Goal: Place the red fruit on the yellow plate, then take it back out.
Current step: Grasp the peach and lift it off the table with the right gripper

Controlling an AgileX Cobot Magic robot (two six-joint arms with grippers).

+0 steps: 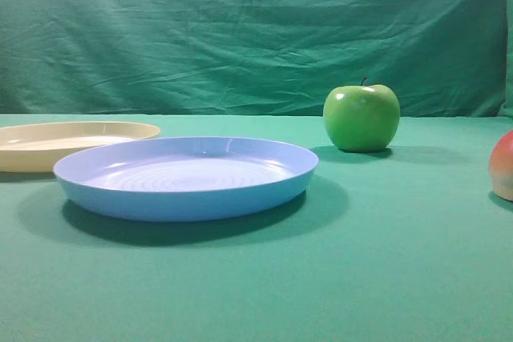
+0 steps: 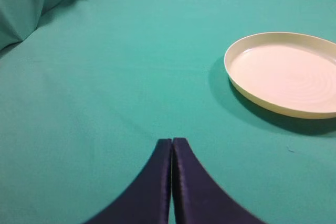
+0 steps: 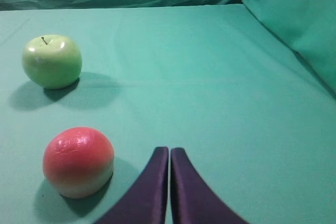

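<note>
The red fruit (image 3: 78,161) is resting on the counter (image 3: 210,77), just left of the right gripper (image 3: 169,153) and nearer the camera than the green apple (image 3: 52,61). Both the right gripper and the left gripper (image 2: 172,142) are holding their jaws pressed together, gripping nothing. The yellow plate (image 2: 273,106) is sitting bare behind the blue plate (image 1: 184,198).

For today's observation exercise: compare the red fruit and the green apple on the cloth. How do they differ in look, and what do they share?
Colour: the red fruit is red on top fading to pale cream below; the green apple is green all over. Finish: the apple is glossy with bright highlights; the red fruit looks duller. Stem: the apple has a dark stem; the red fruit shows none. Both are round, similar in size, and sit on the green cloth.
</note>
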